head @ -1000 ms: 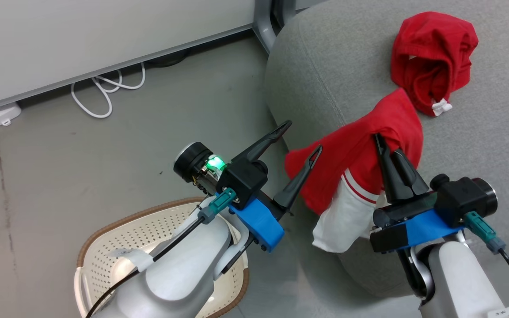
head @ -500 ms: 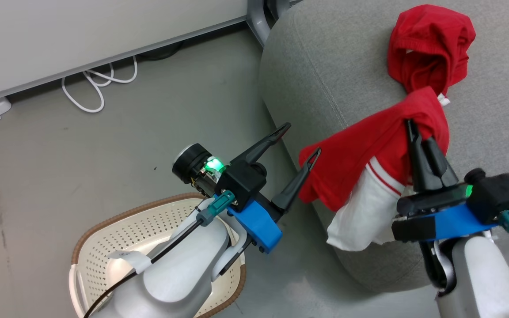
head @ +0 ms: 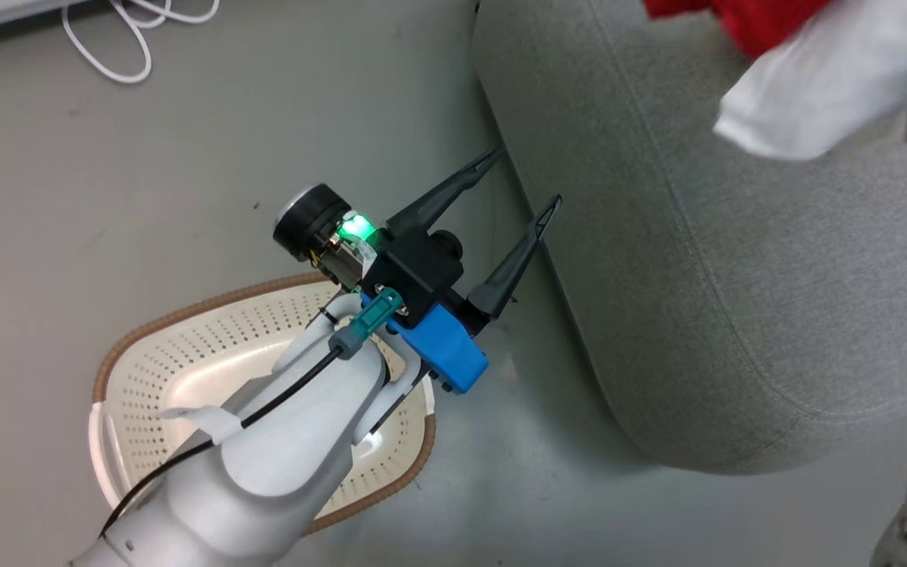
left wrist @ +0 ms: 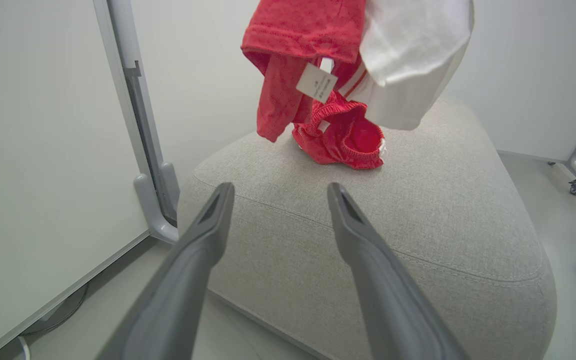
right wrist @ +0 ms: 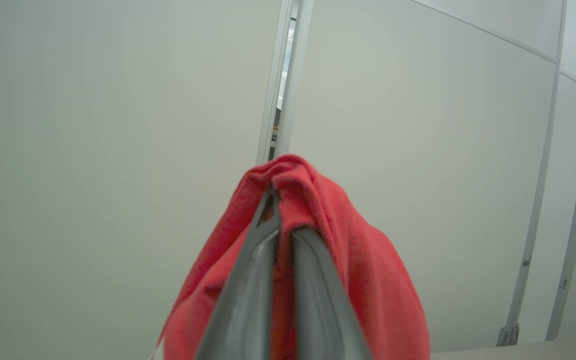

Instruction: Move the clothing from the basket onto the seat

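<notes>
Red-and-white garment [left wrist: 368, 60] hangs in the air over the seat [left wrist: 418, 225], pinched at a red fold by the right pincer [right wrist: 280, 225], which is clamped shut on it. The plain red garment [left wrist: 340, 142] already lies bunched on the cushion, right under the hanging one; I can't tell whether they touch. 1 second ago this piece sagged low over the seat's front edge; now it's raised well above the top, though the head camera tilted too. My read: 1 of 2 placed, the 2nd ready to drop. The basket [head: 178, 354] on the floor shows no red where visible. The left pincer [head: 526, 177] is spread wide, holding nothing, above the floor beside the seat.
</notes>
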`<state>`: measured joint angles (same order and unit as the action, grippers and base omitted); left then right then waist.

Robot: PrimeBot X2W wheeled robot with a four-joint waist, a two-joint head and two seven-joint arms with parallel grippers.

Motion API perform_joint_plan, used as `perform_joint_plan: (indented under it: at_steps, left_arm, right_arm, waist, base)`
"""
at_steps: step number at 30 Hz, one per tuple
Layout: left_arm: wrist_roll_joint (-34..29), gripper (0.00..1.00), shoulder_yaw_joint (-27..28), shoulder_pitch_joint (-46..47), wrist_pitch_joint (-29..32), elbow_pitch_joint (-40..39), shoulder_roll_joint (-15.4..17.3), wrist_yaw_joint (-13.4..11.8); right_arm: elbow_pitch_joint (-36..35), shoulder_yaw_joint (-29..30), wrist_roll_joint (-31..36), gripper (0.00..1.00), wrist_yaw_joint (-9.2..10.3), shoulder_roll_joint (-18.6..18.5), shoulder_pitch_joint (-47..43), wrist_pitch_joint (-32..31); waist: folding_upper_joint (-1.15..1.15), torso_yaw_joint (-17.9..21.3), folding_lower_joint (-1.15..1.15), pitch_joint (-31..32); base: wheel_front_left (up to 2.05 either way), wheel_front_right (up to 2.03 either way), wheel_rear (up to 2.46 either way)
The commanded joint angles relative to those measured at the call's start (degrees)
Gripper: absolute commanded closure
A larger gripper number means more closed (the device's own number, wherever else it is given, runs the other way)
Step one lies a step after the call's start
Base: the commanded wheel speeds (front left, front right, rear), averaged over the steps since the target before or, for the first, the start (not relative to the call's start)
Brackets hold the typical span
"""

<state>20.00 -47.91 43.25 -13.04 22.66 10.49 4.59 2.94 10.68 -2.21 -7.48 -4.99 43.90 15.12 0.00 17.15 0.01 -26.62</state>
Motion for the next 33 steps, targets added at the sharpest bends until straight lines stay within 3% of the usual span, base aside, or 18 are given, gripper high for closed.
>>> perform_joint_plan:
  at_steps: [1, 6, 11, 16, 24, 33]
  left_arm:
    - [-0.50, 0.00, 0.08, 1.60, 0.32, -0.61, 0.46, -0.10]
    - [-1.54, 0.00, -0.20, 4.28, 1.33, -2.12, 0.97, -0.21]
    - [-1.99, 0.00, -0.42, 5.61, 1.56, -2.82, 1.34, -0.35]
    - [-2.16, 0.00, -0.60, 5.88, 1.60, -3.06, 1.96, -0.51]
    - [-2.23, 0.00, -0.87, 6.19, 1.92, -3.85, 2.77, -0.77]
    - [-1.89, 0.00, -1.39, 5.69, 2.25, -4.57, 3.32, -1.16]
  right_arm:
    - [-0.32, 1.36, 0.00, 1.00, -0.03, -1.60, 3.32, 0.04]
    - [1.38, 7.09, -0.53, 1.00, -0.03, -8.96, 13.36, 0.04]
    - [9.10, 9.64, -1.27, 1.00, -0.03, -18.35, 21.00, 0.04]
    - [18.02, 11.63, -1.44, 1.00, -0.03, -22.70, 23.88, 0.04]
    - [31.43, 12.06, 0.68, 1.00, -0.02, -24.76, 21.01, 0.05]
    - [41.56, 15.19, 3.46, 1.00, -0.03, -21.07, 18.82, 0.04]
  waist:
    - [0.00, -1.03, -0.01, -4.58]
    - [0.00, -2.60, -0.01, -9.98]
    - [0.00, -3.80, -0.01, -13.45]
    - [0.00, -4.33, -0.01, -15.54]
    - [0.00, -4.95, -0.01, -17.61]
    - [0.00, -5.19, -0.01, -18.51]
  base:
    - [0.00, 0.00, 0.00]
    - [0.00, 0.00, 0.00]
    - [0.00, 0.00, 0.00]
    - [0.00, 0.00, 0.00]
    - [0.00, 0.00, 0.00]
    - [0.00, 0.00, 0.00]
